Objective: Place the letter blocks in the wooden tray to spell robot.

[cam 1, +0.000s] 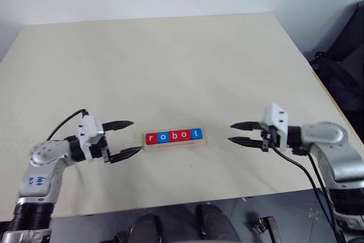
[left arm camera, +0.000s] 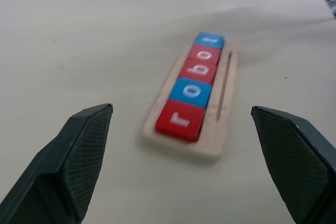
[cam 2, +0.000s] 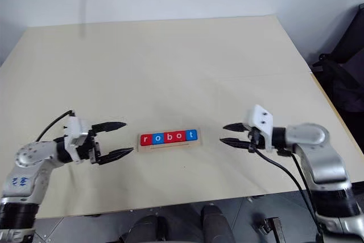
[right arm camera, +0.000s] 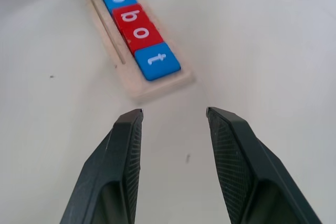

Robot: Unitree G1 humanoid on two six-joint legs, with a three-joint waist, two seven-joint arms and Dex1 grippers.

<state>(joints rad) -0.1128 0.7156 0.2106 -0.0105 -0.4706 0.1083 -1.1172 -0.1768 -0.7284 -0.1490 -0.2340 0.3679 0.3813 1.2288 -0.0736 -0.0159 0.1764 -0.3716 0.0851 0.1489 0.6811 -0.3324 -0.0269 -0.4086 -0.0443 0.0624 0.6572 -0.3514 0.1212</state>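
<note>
The wooden tray (cam 1: 173, 139) lies flat on the table (cam 1: 170, 66), between the two grippers and apart from both. All five letter blocks (cam 1: 173, 136) sit in it in one touching row, reading r, o, b, o, t: red, blue, red, red, blue. The left gripper (cam 1: 128, 138) hangs just beside the tray's r end, its tips pointing at that end with a narrow gap of bare table between; its jaws are spread wide and grasp nothing. In the left wrist view the tray's near end and the red r block (left arm camera: 179, 120) lie centred between the two parted fingers (left arm camera: 79, 156). The right gripper (cam 1: 234, 132) stands farther off from the tray's t end, pointing toward it across open table; its jaws are parted, less widely than the left pair, and are empty. In the right wrist view the blue t block (right arm camera: 157, 60) is the nearest block, lying ahead of the fingertips (right arm camera: 128, 129), not between them. A thin groove runs along the tray beside the blocks.
</note>
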